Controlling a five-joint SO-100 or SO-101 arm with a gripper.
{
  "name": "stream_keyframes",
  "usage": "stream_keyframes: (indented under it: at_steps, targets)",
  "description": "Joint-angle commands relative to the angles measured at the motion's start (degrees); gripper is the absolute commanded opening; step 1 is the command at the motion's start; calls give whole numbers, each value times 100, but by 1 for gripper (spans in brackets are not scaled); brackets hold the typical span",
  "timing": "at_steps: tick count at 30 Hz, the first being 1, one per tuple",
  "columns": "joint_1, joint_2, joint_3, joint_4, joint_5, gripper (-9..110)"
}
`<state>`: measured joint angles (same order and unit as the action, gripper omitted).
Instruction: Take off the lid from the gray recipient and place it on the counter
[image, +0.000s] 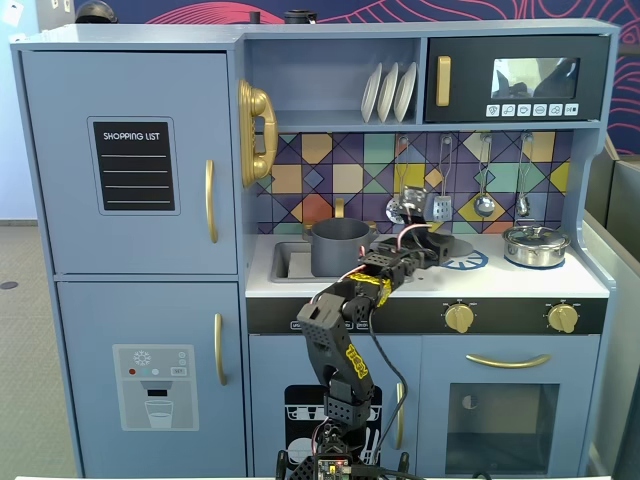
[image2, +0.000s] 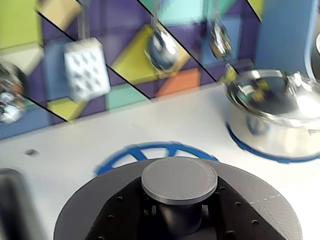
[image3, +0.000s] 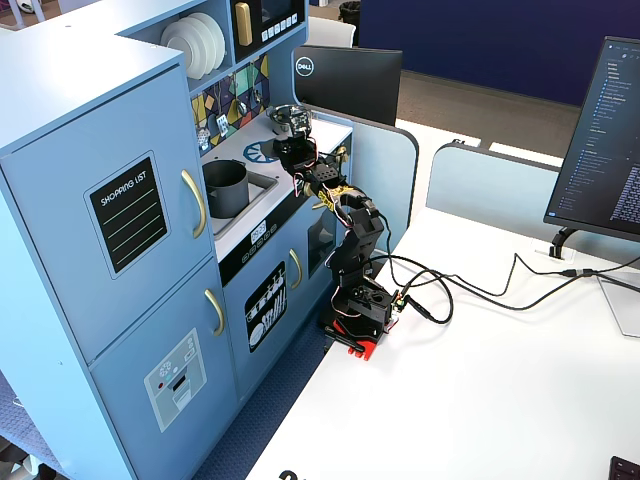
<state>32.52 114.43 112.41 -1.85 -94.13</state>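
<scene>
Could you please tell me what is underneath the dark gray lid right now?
In the wrist view, the lid is over the white counter, partly covering the printed blue burner. Whether it touches the counter is hidden. The gray pot stands uncovered in the sink.

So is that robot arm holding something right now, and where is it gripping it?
Yes: the gripper holds the round, flat, matte dark gray lid by its small central knob, over the white counter.
</scene>
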Motion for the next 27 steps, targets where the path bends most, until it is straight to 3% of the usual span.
stream_keyframes:
  at_steps: [1,16,19,21,27]
  targets:
    - [88,-281,-114,-492,53,0]
    - [35,-1310,-202,-888,105,0]
    - [176,-1283,-202,-861,343,25]
    - [272,-1248,-229,-782,290,34]
    - [378,-1116,-378,-800,334,37]
